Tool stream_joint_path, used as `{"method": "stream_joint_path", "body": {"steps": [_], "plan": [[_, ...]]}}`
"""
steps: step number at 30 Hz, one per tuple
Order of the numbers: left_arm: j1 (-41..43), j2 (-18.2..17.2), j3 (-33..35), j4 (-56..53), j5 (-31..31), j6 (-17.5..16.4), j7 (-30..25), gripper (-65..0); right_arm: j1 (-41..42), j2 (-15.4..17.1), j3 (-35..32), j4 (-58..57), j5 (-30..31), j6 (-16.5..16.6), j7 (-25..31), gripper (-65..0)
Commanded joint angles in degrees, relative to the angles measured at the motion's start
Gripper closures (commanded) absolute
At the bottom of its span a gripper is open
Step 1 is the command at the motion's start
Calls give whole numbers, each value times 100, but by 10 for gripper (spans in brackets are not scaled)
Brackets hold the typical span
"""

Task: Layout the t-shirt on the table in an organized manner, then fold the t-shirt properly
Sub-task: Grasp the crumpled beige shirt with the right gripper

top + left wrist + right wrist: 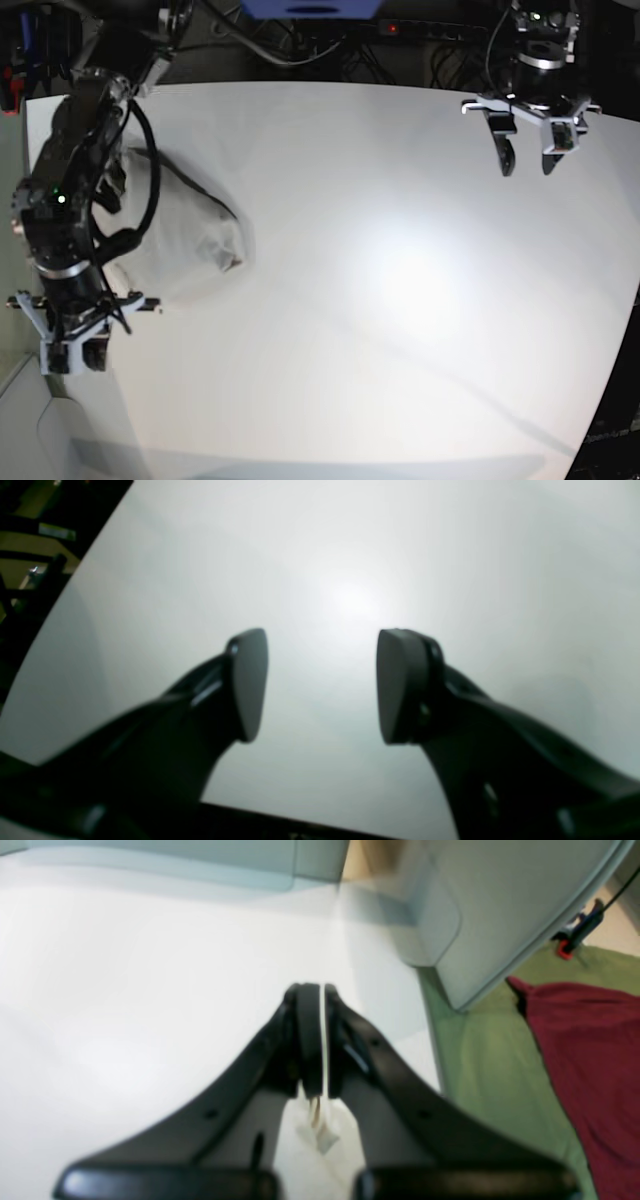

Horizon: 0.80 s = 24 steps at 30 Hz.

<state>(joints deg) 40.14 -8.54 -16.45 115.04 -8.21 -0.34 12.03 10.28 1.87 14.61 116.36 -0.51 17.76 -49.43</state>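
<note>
The shirt (190, 235) lies bunched at the surface's (400, 300) left side, below the shut, empty right pincer (72, 352), far from the spread, empty left pincer (527, 155) hovering opposite.

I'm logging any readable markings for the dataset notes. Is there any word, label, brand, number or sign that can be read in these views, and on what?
None can be read.
Small tag on the t-shirt, below the shut right gripper: too blurred to tell if it carries print.
Table, left gripper: no markings visible.
</note>
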Motion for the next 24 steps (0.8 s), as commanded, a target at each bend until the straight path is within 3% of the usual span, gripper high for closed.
{"method": "stream_joint_path", "body": {"steps": [1, 3, 6, 11, 16, 20, 24], "plan": [[43, -30, -30, 113, -10, 12, -153, -340, 31, 11, -33, 61, 73, 92, -37, 0], [43, -30, -30, 113, -10, 12, -153, -340, -118, -15, -41, 61, 82, 163, -178, 0], [34, -30, -30, 113, -10, 12, -135, -340, -584, -24, -24, 61, 82, 549, -222, -4], [-45, -30, -30, 113, -10, 12, -126, -340, -1472, -182, 3, 61, 82, 629, -187, -16], [-185, -30, -30, 96, -1, 12, -118, -341, -2158, -323, -24, 44, 91, 629, -160, -151], [-300, -30, -21, 96, -1, 12, -118, -341, -2545, -341, 3, 52, 91, 629, 209, -296], [-344, -30, -12, 96, -1, 3, -118, -341, -2800, -332, 3, 52, 91, 629, 358, -320]]}}
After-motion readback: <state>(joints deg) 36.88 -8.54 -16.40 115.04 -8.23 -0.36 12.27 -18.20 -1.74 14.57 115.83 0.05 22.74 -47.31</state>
